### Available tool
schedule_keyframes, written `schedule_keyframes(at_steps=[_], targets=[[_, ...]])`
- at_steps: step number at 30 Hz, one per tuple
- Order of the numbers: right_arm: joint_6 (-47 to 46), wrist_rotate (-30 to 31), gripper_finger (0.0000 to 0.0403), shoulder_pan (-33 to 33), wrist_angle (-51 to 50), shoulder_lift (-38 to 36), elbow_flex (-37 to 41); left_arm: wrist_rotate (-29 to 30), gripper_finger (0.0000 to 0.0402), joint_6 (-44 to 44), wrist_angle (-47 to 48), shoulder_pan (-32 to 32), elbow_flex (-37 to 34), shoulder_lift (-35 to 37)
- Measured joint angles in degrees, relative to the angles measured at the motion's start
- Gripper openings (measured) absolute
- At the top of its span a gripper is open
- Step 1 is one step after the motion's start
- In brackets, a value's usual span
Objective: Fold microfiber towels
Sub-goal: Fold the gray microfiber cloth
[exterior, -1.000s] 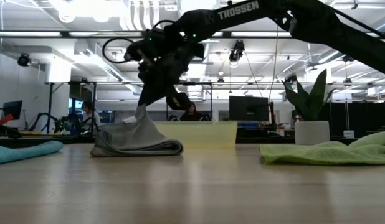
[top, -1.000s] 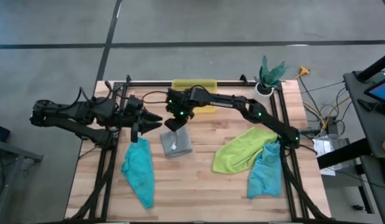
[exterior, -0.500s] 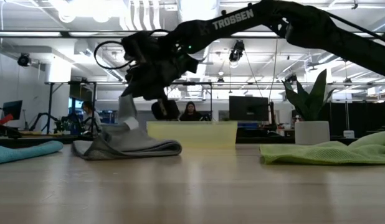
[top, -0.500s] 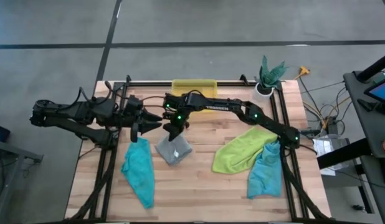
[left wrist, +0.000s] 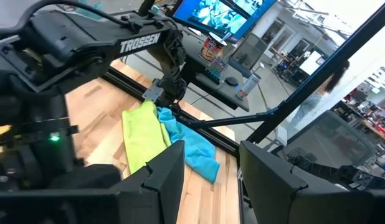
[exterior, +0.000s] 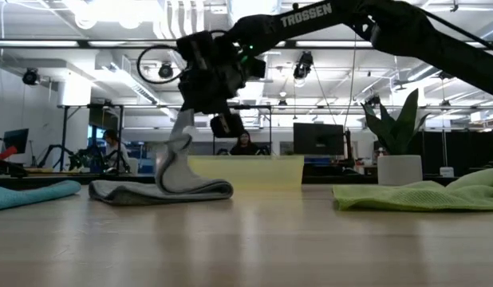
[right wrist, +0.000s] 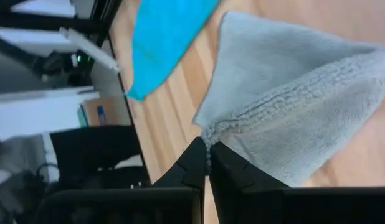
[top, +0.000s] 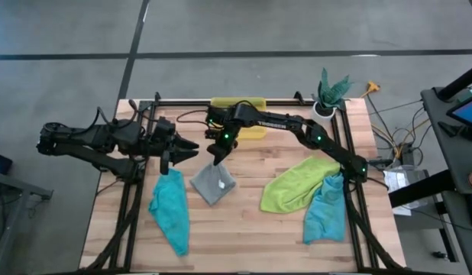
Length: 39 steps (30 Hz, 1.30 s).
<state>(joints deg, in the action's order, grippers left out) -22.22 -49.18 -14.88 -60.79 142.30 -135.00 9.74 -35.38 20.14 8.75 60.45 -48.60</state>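
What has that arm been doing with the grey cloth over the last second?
The right gripper, jaws shut on the grey towel, swung its pinched edge toward the left arm and back toward the yellow bin, so the towel now lies spread wider, one fold lifted. The left gripper, both teal towels and the lime green towel stayed put.

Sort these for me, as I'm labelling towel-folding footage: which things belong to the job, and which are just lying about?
Job: grey towel, pinched by the right gripper; left teal towel; right teal towel; lime green towel.

Lying about: yellow bin; potted plant.
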Motion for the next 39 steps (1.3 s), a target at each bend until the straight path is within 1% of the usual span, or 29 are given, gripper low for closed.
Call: schedule_keyframes(at_steps=[4, 10, 13, 17, 25, 33, 39], targets=[[2.35, -3.60, 0.0009, 0.53, -0.17, 0.02, 0.01, 0.00, 0.0140, 0.00, 0.04, 0.00, 0.00, 0.00], [2.88, -2.77, 0.0009, 0.55, -2.93, -0.48, 0.00, 0.28, 0.0140, -0.11, 0.04, 0.00, 0.00, 0.00], [2.98, -1.84, 0.0009, 0.46, -2.60, -0.50, 0.01, 0.35, 0.0140, -0.15, 0.02, 0.00, 0.00, 0.00], [2.01, -1.19, 0.0009, 0.90, 1.88, -0.35, 0.11, 0.42, 0.0140, -0.24, 0.02, 0.00, 0.00, 0.00], [-4.33, -1.93, 0.0009, 2.58, 10.79, 1.94, 0.17, 0.50, 0.0140, -0.33, 0.02, 0.00, 0.00, 0.00], [-5.53, -1.97, 0.0009, 4.64, 13.04, 4.44, 0.26, 0.61, 0.0140, -0.49, -0.02, 0.04, 0.00, 0.02], [-8.77, -0.56, 0.0009, 4.96, 18.56, 6.14, 0.26, 0.14, 0.0140, -1.79, 0.04, 0.04, 0.02, 0.00]])
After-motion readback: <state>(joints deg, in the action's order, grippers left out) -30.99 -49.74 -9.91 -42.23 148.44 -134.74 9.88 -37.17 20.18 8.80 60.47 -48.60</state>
